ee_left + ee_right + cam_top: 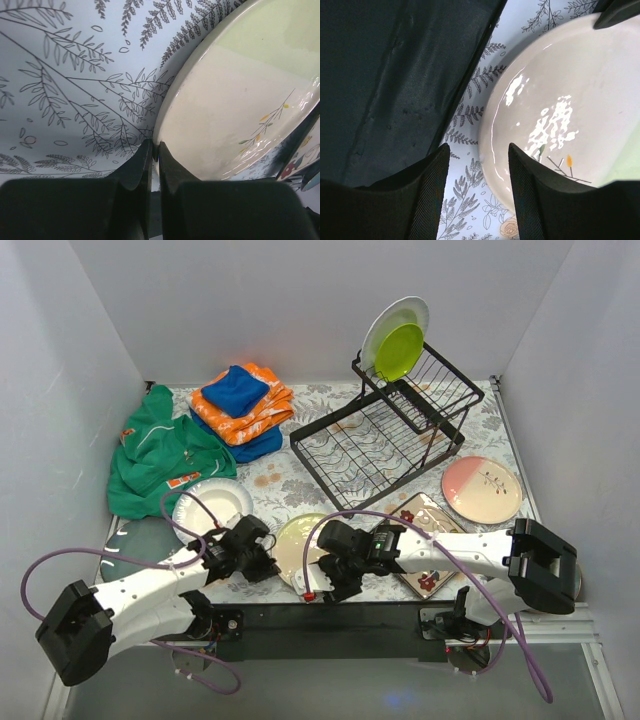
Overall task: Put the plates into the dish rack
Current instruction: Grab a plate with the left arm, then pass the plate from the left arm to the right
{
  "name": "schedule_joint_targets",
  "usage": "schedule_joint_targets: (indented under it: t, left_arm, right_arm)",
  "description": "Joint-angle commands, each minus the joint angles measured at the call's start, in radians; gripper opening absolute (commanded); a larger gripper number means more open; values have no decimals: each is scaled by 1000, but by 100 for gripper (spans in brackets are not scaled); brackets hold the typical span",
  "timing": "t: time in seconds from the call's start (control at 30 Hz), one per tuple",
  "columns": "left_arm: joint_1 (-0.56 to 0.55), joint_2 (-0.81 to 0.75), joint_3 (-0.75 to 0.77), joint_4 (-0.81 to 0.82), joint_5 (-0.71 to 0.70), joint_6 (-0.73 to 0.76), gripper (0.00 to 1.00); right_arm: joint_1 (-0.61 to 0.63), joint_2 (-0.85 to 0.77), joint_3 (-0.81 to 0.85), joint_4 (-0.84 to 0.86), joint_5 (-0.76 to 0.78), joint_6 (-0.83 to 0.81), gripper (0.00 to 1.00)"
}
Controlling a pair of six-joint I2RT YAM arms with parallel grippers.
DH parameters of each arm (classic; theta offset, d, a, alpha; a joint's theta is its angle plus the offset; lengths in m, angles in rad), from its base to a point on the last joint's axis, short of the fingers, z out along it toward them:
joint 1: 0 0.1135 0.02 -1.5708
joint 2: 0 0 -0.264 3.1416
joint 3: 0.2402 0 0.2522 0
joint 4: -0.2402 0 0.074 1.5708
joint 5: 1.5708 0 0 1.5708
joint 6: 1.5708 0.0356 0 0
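Note:
The cream-green floral plate [298, 543] lies at the table's near edge between my two arms. My left gripper [270, 562] is shut on its left rim; in the left wrist view the fingers [155, 148] pinch the edge of the plate [240, 95]. My right gripper [479, 156] stands open at the plate's near rim [560, 110], one finger over the plate and one over the tablecloth. The black dish rack [390, 430] stands at the back with a white plate [398, 315] and a lime green plate [400, 352] upright in its upper section.
A white plate [212, 505], a dark teal plate [135, 545], a square flowered plate [425, 540] under my right arm and a pink-and-cream plate [482, 490] lie on the cloth. Folded orange and blue cloths [240, 405] and a green garment [160, 455] lie back left.

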Motion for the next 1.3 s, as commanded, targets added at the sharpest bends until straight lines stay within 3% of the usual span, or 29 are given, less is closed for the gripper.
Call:
schedule_joint_targets:
  t: [0.0,0.1,0.2,0.23,0.6,0.73,0.9,1.13,1.27]
  left_arm:
    - [2,-66,9,-99,-61,-356,0]
    - [2,-94,17,-105,-41,-378,0]
    - [2,-99,29,-104,-20,-406,0]
    - [2,-97,34,-104,-6,-411,0]
    - [2,-128,168,-208,20,-486,0]
    - [2,-152,157,-202,39,-527,0]
    - [2,-184,140,-182,79,-572,0]
    - [2,-183,166,-198,74,-581,0]
    - [2,-181,172,-202,74,-587,0]
  right_arm:
    - [5,10,26,13,-39,31,58]
    - [24,21,37,34,-28,55,65]
    - [59,36,46,68,35,75,84]
    - [68,44,48,77,82,86,98]
    - [215,75,23,238,409,183,98]
    - [245,90,-3,341,585,218,98]
    - [289,118,-35,408,673,264,98]
    - [361,153,-122,653,946,302,98]
    - [395,156,-174,744,1014,298,95]
